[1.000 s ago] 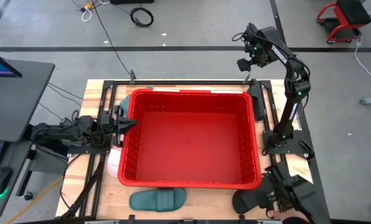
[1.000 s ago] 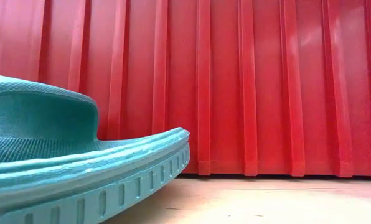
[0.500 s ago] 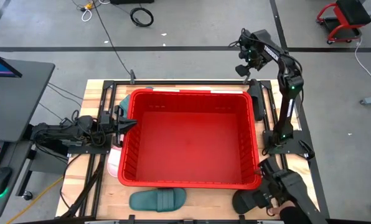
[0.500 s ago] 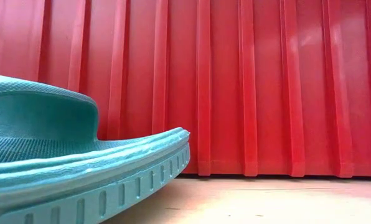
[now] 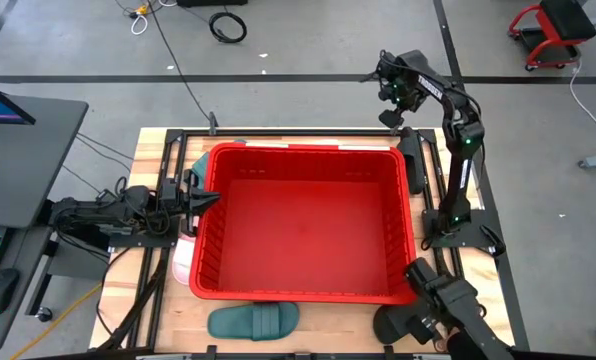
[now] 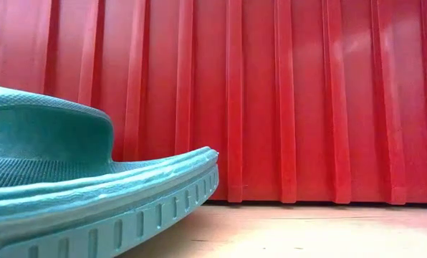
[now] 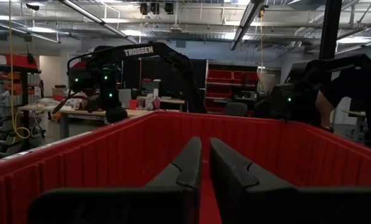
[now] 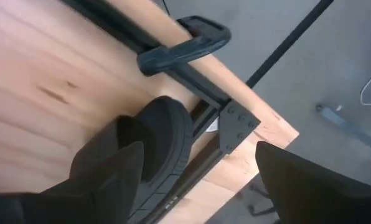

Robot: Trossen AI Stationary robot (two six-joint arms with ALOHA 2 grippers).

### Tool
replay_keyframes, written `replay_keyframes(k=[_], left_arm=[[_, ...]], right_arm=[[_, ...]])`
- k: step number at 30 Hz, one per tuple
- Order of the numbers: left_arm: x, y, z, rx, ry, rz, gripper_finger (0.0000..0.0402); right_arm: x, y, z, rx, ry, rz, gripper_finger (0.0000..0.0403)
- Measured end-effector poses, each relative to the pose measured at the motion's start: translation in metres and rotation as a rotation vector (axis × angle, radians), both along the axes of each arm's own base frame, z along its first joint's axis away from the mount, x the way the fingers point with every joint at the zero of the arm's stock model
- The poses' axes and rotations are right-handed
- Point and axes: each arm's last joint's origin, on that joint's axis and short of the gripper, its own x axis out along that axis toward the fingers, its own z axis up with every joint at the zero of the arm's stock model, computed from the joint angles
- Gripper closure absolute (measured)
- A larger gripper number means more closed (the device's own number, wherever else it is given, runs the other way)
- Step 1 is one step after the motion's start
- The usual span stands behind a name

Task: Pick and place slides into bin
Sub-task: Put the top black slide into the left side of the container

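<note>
The right gripper (image 5: 390, 92), open and empty, hovers beyond the bin's (image 5: 303, 294) far corner above a black slide (image 8: 164, 140). Next it likely needs to descend and close. The left gripper (image 5: 206, 199) waits shut at the bin's left wall.

The bin (image 5: 303, 222) is showing glossy red plastic with ribbed walls. The green slide (image 6: 84, 190) is looking like matt rubber, its footbed finely textured, its sole edge notched. The bench (image 8: 42, 81) is showing pale, smooth, grained wood. The black slide (image 8: 164, 140) is looking matt.

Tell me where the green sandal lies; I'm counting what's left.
High view: the green sandal lies on the table's near edge, left of centre, just outside the red bin.
</note>
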Motion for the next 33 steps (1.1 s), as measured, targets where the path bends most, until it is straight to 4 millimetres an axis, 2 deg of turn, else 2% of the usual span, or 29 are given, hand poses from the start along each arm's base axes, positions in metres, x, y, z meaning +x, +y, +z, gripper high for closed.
replay_keyframes(k=[6, 14, 19, 24, 27, 29, 33], left_arm=[[0.000, 0.000, 0.000, 0.000, 0.000, 0.000, 0.0374], [0.000, 0.000, 0.000, 0.000, 0.000, 0.000, 0.0362], [0.000, 0.000, 0.000, 0.000, 0.000, 0.000, 0.0363], [0.000, 0.000, 0.000, 0.000, 0.000, 0.000, 0.0371], [0.000, 0.000, 0.000, 0.000, 0.000, 0.000, 0.0374], [0.000, 0.000, 0.000, 0.000, 0.000, 0.000, 0.0373], [0.000, 0.000, 0.000, 0.001, 0.000, 0.001, 0.0366]], right_arm=[[0.008, -0.003, -0.020, 0.052, 0.083, 0.031, 0.0086], [0.004, -0.002, -0.018, 0.120, 0.039, 0.126, 0.0086], [0.004, 0.001, -0.015, 0.196, -0.071, 0.125, 0.0094], [0.007, 0.008, -0.007, 0.167, -0.059, 0.105, 0.0106], [0.006, 0.012, 0.000, 0.073, 0.020, 0.012, 0.0109], [0.004, 0.018, 0.012, 0.000, 0.030, -0.060, 0.0110], [0.003, 0.052, 0.035, -0.051, -0.039, -0.157, 0.0110]])
